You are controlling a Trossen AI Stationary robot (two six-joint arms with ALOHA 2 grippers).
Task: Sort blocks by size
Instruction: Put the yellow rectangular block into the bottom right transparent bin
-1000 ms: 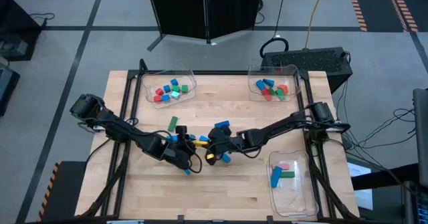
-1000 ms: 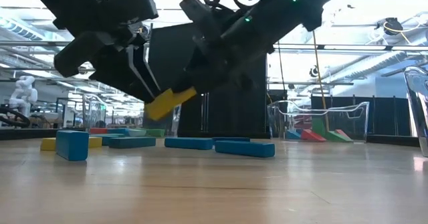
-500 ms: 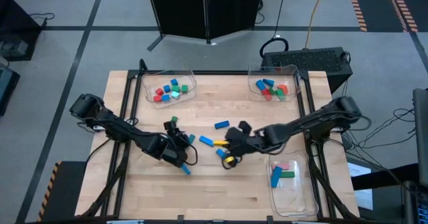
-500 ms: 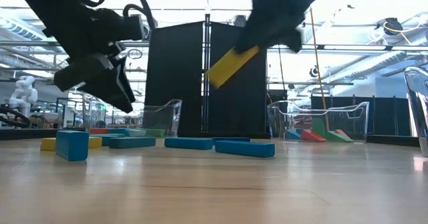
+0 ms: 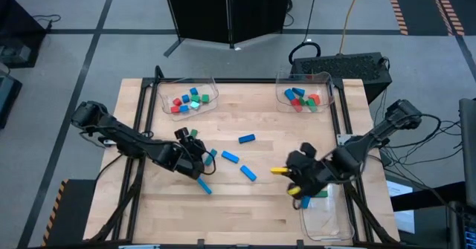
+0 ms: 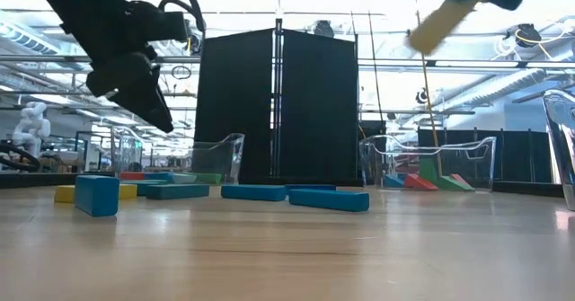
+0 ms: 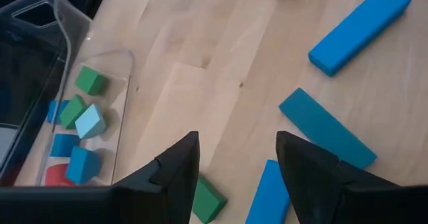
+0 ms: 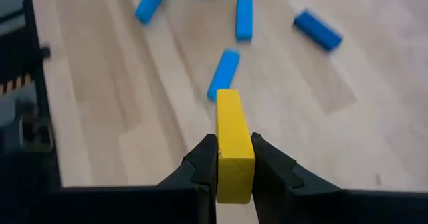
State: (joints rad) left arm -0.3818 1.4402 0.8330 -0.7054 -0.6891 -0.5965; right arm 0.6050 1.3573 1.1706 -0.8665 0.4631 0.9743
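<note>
A: The right gripper [image 8: 233, 158] is clamped on the yellow bar [image 8: 233, 144], fingers pressed on both long sides, and the bar sticks out ahead of the fingertips.

B: And from above, that gripper [image 5: 288, 173] is up over the table's right side, just beside the front clear tray [image 5: 325, 221], with the yellow bar [image 5: 279, 171] pointing back toward the middle.

A: The tray holds a blue and a green block, maybe a pink one too; hard to be sure from up here.

B: The left gripper [image 7: 235, 158] hangs with its fingers apart, nothing between them. A green block [image 7: 206, 197] lies just below its tips, a blue bar [image 7: 266, 192] beside that and a teal bar [image 7: 325, 127] further out.

A: Loose blue bars [image 5: 229, 157] lie mid-table, well apart from the right gripper. Two back trays [image 5: 211, 90] hold small mixed blocks.
</note>
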